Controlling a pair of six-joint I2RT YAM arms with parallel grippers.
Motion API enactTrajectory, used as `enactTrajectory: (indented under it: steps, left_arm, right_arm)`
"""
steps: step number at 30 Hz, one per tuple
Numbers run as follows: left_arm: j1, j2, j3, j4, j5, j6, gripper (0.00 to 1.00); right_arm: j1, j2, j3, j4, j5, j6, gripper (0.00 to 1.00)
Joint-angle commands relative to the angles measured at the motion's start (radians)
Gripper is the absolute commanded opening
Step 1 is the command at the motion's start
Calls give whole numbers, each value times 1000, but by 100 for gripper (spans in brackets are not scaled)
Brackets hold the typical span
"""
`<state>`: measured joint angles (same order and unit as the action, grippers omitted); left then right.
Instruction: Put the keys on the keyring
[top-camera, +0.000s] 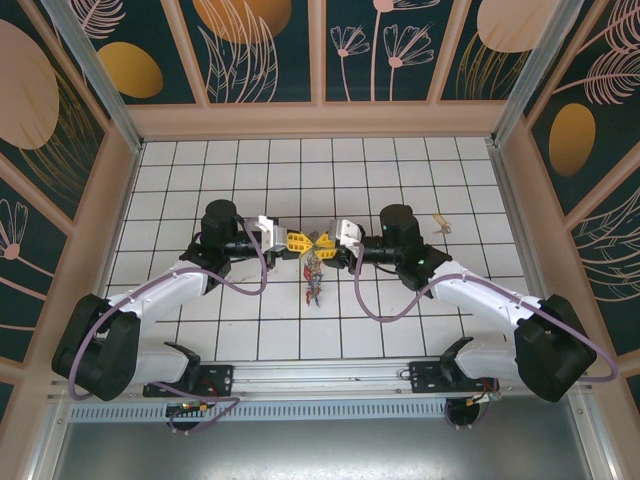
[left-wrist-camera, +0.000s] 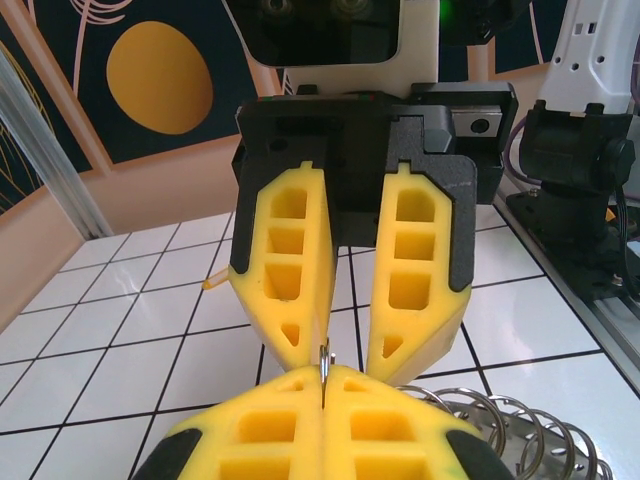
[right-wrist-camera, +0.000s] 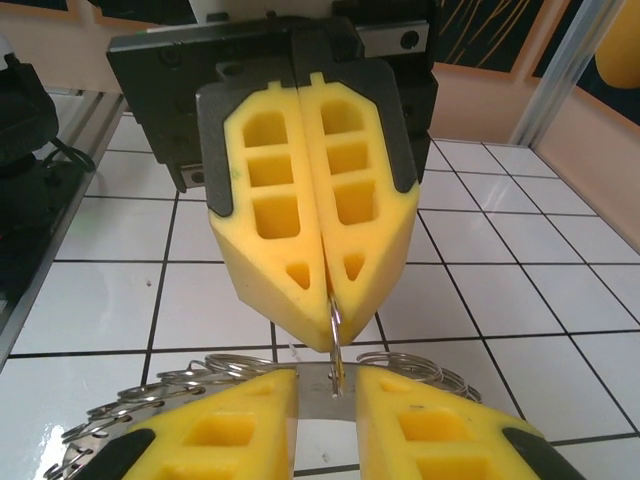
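My two grippers meet tip to tip at mid-table. The left gripper is shut on a small wire split ring that stands edge-on out of its tips. Facing it, the right gripper is open, one fingertip on each side of that wire ring. The flat grey keyring crosses the gap just beyond the right fingers, carrying several wire split rings. A bunch of keys stretches from under the fingertips toward the near edge.
A small tan item lies on the tiles right of the right arm. White tiled floor surrounds the grippers, closed in by patterned walls with a pale frame. A metal rail runs along the near edge.
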<state>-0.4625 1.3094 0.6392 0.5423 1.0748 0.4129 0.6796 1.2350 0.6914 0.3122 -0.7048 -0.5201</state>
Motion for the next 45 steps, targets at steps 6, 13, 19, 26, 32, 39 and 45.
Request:
enactTrajectory:
  steps: [6, 13, 19, 26, 32, 39, 45]
  left_arm:
    - [-5, -6, 7, 56, 53, -13, 0]
    - [-6, -8, 6, 39, 53, -12, 0]
    - [-5, -13, 59, -220, 34, 131, 31]
    - [-5, -40, 41, -219, -21, 146, 35]
    - [-5, -10, 63, -215, -27, 150, 36]
    - [-5, 7, 72, -177, -7, 139, 31]
    - [-5, 16, 66, -170, 2, 130, 30]
  right_arm:
    - [-6, 22, 20, 52, -55, 10, 10]
    - [-3, 21, 12, 70, -37, 4, 0]
    - [-3, -11, 6, 22, 40, -39, 0]
    - [-5, -58, -2, -58, 114, -93, 0]
    - [-5, -69, -4, -46, 86, -82, 0]
    - [3, -52, 3, -20, 65, -71, 0]
    - [6, -36, 3, 33, 44, -49, 0]
